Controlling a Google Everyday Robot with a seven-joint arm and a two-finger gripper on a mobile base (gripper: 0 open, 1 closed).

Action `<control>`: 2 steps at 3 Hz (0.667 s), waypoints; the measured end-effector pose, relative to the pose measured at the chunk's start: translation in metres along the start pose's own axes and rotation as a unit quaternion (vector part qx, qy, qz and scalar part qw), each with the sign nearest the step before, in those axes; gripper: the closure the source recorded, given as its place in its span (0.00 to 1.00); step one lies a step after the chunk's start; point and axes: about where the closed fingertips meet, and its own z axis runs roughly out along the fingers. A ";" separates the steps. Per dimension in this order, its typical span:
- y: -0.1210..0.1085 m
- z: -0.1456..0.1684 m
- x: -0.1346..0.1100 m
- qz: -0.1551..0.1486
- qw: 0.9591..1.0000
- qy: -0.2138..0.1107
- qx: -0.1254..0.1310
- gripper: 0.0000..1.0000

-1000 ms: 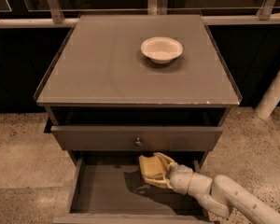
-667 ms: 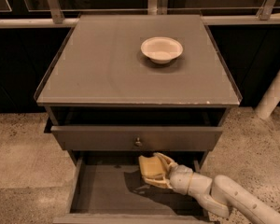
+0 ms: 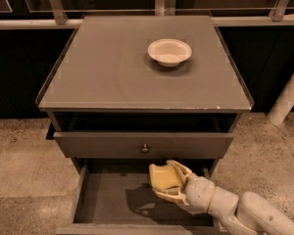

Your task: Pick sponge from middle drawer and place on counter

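Your sponge (image 3: 164, 178) sits clamped between the cream fingers (image 3: 178, 167) of the gripper (image 3: 155, 179), jaws narrowed onto it from above and below, so only its yellow-tan face shows. It hangs over the open middle drawer (image 3: 105, 202), toward that drawer's 2 o'clock corner; you cannot tell whether it touches the floor. The arm (image 3: 235, 210) enters from 4 o'clock and is cut off by the frame. The drawer's back lies in shadow under the knobbed drawer front (image 3: 112, 145). On the counter (image 3: 103, 72), a white bowl (image 3: 169, 52) rests at 1 o'clock.
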 end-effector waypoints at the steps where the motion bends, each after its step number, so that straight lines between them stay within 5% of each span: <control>1: -0.003 -0.007 -0.051 -0.035 0.999 -0.018 0.003 1.00; 2: -0.014 -0.001 -0.113 -0.091 0.995 -0.039 -0.006 1.00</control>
